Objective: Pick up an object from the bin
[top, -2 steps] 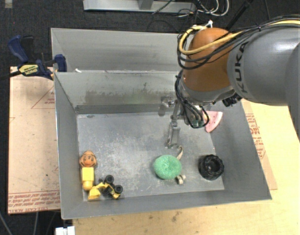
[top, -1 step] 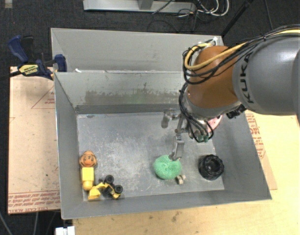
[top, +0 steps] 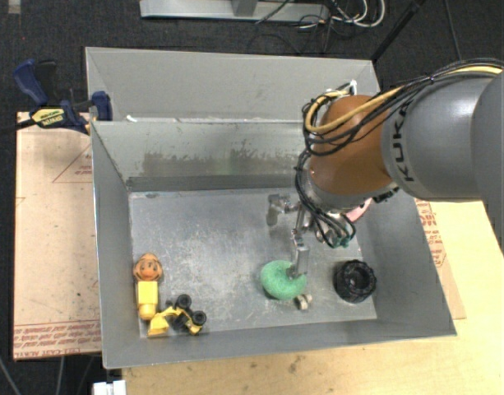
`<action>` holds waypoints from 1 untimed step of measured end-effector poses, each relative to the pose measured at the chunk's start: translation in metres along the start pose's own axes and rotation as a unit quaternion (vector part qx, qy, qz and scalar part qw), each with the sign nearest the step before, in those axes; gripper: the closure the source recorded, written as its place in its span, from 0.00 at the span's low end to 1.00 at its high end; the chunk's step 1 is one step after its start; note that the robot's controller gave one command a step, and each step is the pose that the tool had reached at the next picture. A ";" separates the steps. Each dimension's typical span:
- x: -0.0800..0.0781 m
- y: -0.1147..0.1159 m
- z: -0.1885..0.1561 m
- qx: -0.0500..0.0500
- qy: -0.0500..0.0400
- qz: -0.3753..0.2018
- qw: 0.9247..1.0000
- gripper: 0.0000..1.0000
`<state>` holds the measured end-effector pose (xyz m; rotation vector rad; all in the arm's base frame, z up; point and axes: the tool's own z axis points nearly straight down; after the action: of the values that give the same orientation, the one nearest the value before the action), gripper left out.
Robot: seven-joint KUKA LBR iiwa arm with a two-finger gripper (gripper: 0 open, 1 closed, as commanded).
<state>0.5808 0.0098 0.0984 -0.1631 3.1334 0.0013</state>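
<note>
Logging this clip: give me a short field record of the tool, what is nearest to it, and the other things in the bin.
tool: low in the bin, front right part
nearest thing: green curved lump, the tool at its right edge
grasp: not confirmed
right of tool: black round cap, apart from the tool
front left corner: yellow toy figure with an orange head; small yellow and black toy car next to it
</note>
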 end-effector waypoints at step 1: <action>0.042 -0.009 0.013 0.000 -0.001 0.007 1.000 0.00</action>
<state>0.5399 -0.0032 0.0849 -0.1410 3.1331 0.0024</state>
